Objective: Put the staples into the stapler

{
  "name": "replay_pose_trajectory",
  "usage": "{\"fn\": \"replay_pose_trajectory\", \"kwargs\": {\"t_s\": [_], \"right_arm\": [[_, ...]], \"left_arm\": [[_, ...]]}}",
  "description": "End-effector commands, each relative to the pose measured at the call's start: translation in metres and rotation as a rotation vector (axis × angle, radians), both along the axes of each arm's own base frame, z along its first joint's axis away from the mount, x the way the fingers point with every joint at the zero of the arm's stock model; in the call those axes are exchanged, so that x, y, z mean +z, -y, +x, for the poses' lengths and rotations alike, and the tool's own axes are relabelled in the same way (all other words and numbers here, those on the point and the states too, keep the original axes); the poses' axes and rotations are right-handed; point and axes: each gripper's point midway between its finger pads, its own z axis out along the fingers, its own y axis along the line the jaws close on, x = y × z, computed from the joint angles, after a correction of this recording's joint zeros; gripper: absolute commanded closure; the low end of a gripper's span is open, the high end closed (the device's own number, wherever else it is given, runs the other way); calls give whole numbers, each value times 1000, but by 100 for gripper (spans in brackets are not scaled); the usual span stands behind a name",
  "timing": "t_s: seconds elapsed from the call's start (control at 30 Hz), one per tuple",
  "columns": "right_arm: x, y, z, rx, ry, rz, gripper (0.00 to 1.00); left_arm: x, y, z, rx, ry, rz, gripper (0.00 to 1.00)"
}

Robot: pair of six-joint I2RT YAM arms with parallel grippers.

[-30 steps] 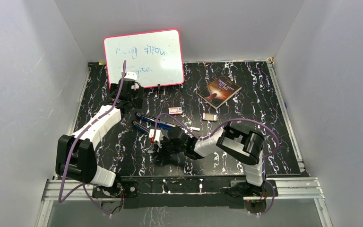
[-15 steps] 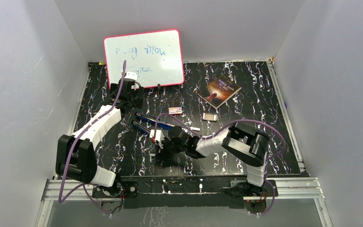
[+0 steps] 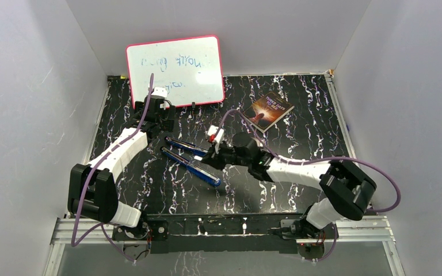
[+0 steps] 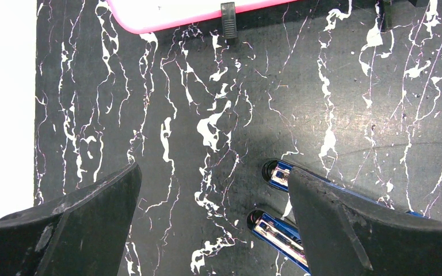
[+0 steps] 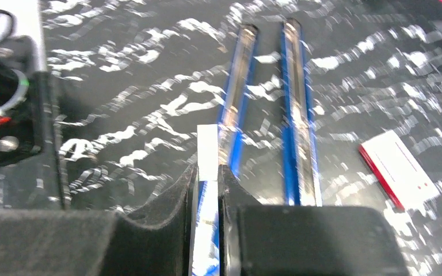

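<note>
Swung forward from the near edge, my right tool (image 3: 213,153) pinches the staples (image 5: 207,150) over the opened stapler (image 3: 198,170). The strip's long axis runs parallel to the blue rails, pointing away from the wrist. My left tool (image 4: 212,172) gapes wide beside the stapler's end.

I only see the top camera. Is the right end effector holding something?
Observer: Yes. Its wrist camera shows the right end effector pinching a thin pale strip, the staples.
Operator: Is it near the stapler?
Observer: Right beside one rail of the open stapler. I cannot tell whether they touch.
Operator: And the left one?
Observer: The left end effector is wide open and holds nothing.
</note>
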Motion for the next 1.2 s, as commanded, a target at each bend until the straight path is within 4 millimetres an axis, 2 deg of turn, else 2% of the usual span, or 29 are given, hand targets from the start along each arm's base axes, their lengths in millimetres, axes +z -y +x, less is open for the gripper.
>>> {"fn": "replay_pose_trajectory", "kwargs": {"t_s": [0.0, 0.13, 0.23, 0.43, 0.57, 0.77, 1.17], "right_arm": [[-26, 39, 31, -118, 13, -121, 100], [-42, 49, 47, -154, -1, -163, 100], [-50, 47, 54, -158, -2, -182, 100], [-59, 42, 72, -175, 7, -220, 100], [-58, 41, 82, -182, 11, -219, 100], [-54, 40, 91, -193, 21, -225, 100], [-67, 41, 96, -168, -1, -294, 100]], "left_arm": [[21, -1, 3, 0, 47, -13, 2], [20, 0, 4, -3, 43, -14, 2], [19, 0, 4, -3, 41, -11, 2], [18, 1, 4, -6, 37, -12, 2], [16, 1, 4, -8, 32, -13, 2], [15, 2, 5, -11, 29, -14, 2], [16, 2, 4, -14, 31, -14, 2]]}}
